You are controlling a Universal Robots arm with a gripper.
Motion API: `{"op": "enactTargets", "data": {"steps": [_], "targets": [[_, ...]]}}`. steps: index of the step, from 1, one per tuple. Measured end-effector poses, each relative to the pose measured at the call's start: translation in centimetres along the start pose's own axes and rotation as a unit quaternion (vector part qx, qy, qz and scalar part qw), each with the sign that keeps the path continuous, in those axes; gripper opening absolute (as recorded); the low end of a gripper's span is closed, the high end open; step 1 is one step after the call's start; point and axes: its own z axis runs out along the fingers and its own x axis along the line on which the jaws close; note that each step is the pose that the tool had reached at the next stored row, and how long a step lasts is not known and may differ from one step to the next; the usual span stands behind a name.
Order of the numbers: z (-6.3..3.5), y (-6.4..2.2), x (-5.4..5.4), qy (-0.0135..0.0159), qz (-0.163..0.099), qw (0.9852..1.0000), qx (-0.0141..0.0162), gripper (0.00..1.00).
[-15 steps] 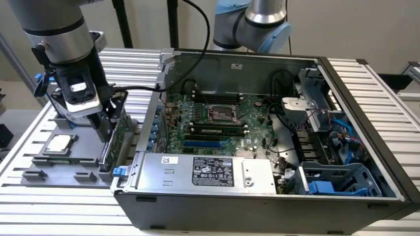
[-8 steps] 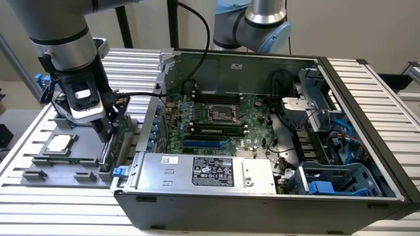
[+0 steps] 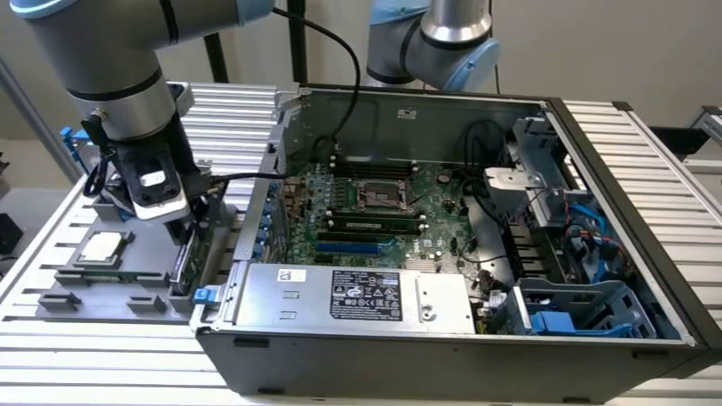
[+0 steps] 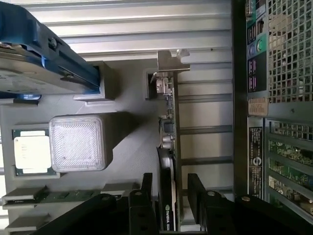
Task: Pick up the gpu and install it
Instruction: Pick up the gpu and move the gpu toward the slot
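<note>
The gpu [image 4: 168, 122] stands on edge in a slot of the grey holder tray [image 4: 127, 147], its grey metal bracket [image 4: 172, 61] at the far end. My gripper [image 4: 171, 196] is open and straddles the card. One black finger [image 4: 146, 193] is on each side, with a small gap to the board. In the exterior view the gripper [image 3: 186, 230] reaches down onto the green gpu [image 3: 194, 260] at the tray's edge, beside the open computer case [image 3: 451, 338].
The case holds the motherboard [image 3: 373, 203] with a blue slot [image 3: 355, 248]. The tray [image 3: 113, 288] also carries a small silver chip [image 3: 100, 248] and a hard drive with blue tabs [image 4: 39, 63]. A second arm [image 3: 434, 42] stands behind the case.
</note>
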Motion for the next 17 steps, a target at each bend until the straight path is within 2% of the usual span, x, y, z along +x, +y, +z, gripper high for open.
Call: {"op": "enactTargets", "data": {"steps": [3,5,7,8,17], "targets": [[0.51,0.01,0.02,0.0001,0.000,1.0000,-0.0015,1.00],[0.71,0.01,0.02,0.0003,0.000,1.0000,-0.0042,1.00],[0.77,0.01,0.02,0.0006,0.000,1.0000,-0.0087,1.00],[0.77,0.02,0.02,0.0007,0.000,1.0000,-0.0097,1.00],[0.96,0.26,0.04,0.0006,0.000,0.9999,-0.0104,1.00]]}}
